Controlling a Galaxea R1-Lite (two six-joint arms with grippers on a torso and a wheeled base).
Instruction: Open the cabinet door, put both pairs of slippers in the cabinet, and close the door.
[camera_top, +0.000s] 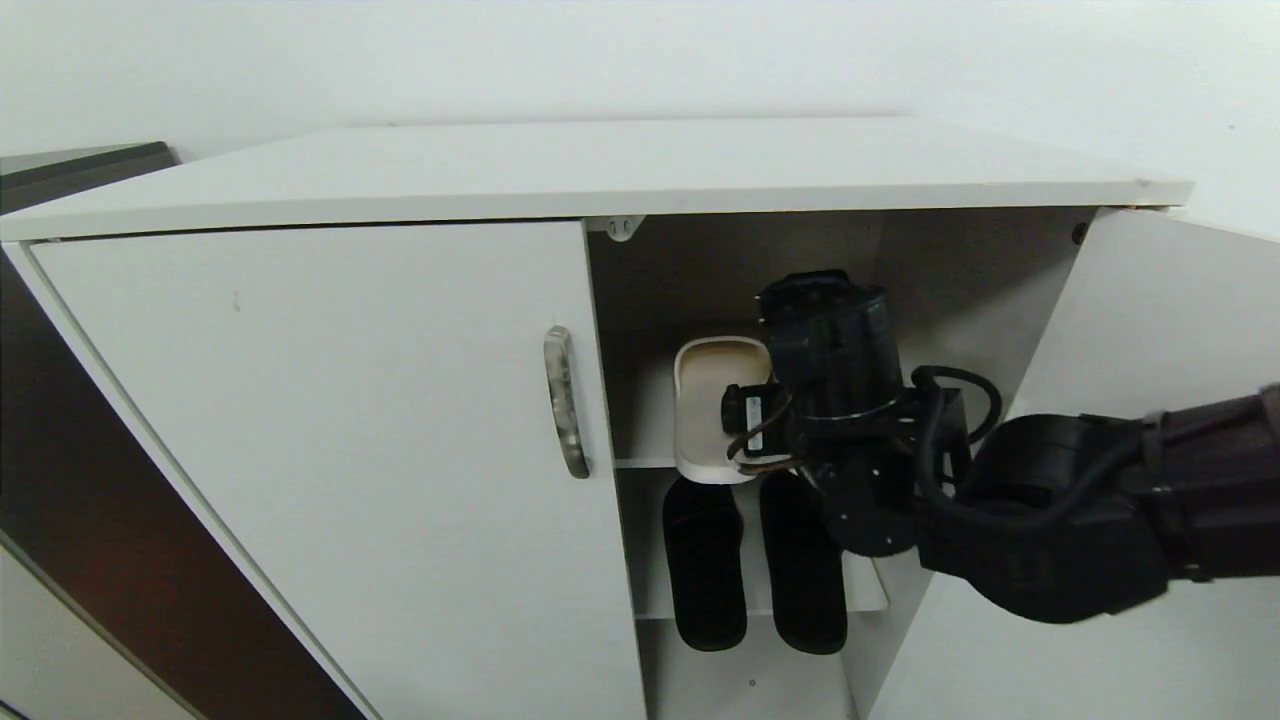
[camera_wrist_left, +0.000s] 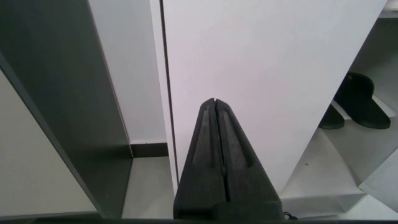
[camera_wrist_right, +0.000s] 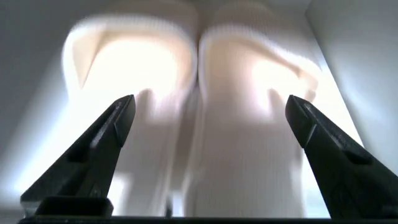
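Right pincer (camera_wrist_right: 209, 102) gapes wide before the pale slippers (camera_wrist_right: 155, 68), mid-frame; they look light, soft and springy, best pinched together by their inner sides. Left pincer (camera_wrist_left: 214, 106) is closed.

Right arm (camera_top: 1050, 520) stretched forward, right gripper (camera_wrist_right: 210, 109) spread wide (jaws well apart), left gripper (camera_wrist_left: 214, 106) closed

Soft, even light outside; we see shade inside the cabinet (camera_top: 600, 165).
From the head, we find the white top evenly lit, while the open compartment falls into grey shadow and the black slippers (camera_top: 705, 560) lose their detail. At the right wrist, the cream slippers (camera_wrist_right: 249, 93) glow washed out and blurred, with the right tool (camera_wrist_right: 209, 104) dark against them. At the left wrist, the closed door (camera_wrist_left: 261, 74) looks flat and bright.
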